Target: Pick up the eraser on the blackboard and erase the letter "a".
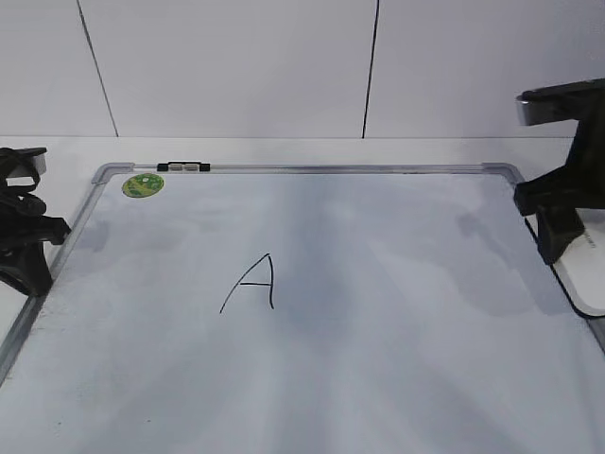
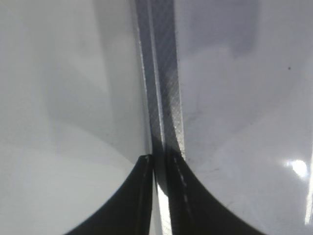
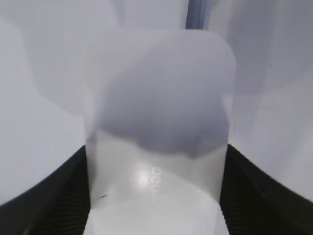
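Note:
The blackboard (image 1: 378, 284) is a white dry-erase board with a grey frame, lying flat. No lowercase "a" shows on it in any view; only a capital "A" (image 1: 253, 282) is written near the middle. The white eraser (image 1: 584, 284) sits at the board's right edge. In the right wrist view it (image 3: 156, 88) fills the gap between the fingers. My right gripper (image 1: 558, 244) (image 3: 156, 148) is shut on the eraser's sides. My left gripper (image 1: 33, 270) (image 2: 159, 159) is shut and empty over the board's left frame (image 2: 161, 98).
A round green sticker (image 1: 143, 184) is in the board's far left corner. A small black-and-silver clip (image 1: 183, 167) sits on the far frame. A white panelled wall stands behind the board. Faint grey smudges show on the board's surface.

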`<state>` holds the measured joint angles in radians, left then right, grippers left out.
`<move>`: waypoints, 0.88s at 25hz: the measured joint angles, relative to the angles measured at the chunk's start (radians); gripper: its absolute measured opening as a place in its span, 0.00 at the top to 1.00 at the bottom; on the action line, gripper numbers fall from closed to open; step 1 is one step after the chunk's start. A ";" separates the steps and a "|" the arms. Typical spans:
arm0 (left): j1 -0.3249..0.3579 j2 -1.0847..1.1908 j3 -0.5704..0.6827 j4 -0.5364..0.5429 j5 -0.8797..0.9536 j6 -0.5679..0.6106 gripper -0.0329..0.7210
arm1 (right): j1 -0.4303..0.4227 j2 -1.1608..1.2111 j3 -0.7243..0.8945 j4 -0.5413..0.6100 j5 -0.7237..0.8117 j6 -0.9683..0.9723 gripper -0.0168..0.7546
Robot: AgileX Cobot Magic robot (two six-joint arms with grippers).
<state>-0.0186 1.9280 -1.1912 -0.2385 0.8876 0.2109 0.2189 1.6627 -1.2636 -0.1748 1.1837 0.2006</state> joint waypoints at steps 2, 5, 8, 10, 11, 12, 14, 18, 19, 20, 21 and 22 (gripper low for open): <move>0.000 0.000 0.000 0.000 0.000 0.000 0.87 | -0.031 0.000 0.000 0.006 -0.017 0.006 0.25; 0.000 0.000 0.000 0.000 0.000 0.000 0.87 | -0.069 0.002 0.000 0.011 -0.030 0.007 0.25; 0.000 0.000 0.000 0.000 0.000 0.000 0.87 | -0.078 0.017 0.002 0.011 -0.047 0.010 0.25; 0.000 0.000 0.000 0.000 0.000 0.000 0.87 | -0.078 0.028 0.002 0.011 -0.070 0.010 0.25; 0.000 0.000 0.000 -0.002 0.000 0.000 0.87 | -0.078 0.037 0.002 0.011 -0.082 0.010 0.25; 0.000 0.000 0.000 -0.002 0.000 0.000 0.87 | -0.078 0.048 0.002 0.011 -0.090 0.010 0.25; 0.000 0.000 0.000 -0.002 0.000 0.000 0.87 | -0.078 0.073 0.002 0.011 -0.100 0.012 0.25; 0.000 0.000 0.000 -0.002 0.000 0.000 0.87 | -0.078 0.132 0.002 0.011 -0.128 0.012 0.25; 0.000 0.000 0.000 -0.002 0.000 0.000 0.87 | -0.078 0.143 0.004 0.011 -0.138 0.012 0.25; 0.000 0.000 0.000 -0.002 0.000 0.000 0.87 | -0.078 0.149 0.004 0.009 -0.147 0.012 0.25; 0.000 0.000 0.000 -0.003 0.000 0.000 0.87 | -0.078 0.157 0.004 0.008 -0.155 0.012 0.25; 0.000 0.000 0.000 -0.003 0.000 0.000 0.87 | -0.078 0.162 0.004 0.006 -0.159 0.012 0.25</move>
<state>-0.0186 1.9280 -1.1912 -0.2411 0.8876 0.2109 0.1407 1.8252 -1.2596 -0.1684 1.0250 0.2124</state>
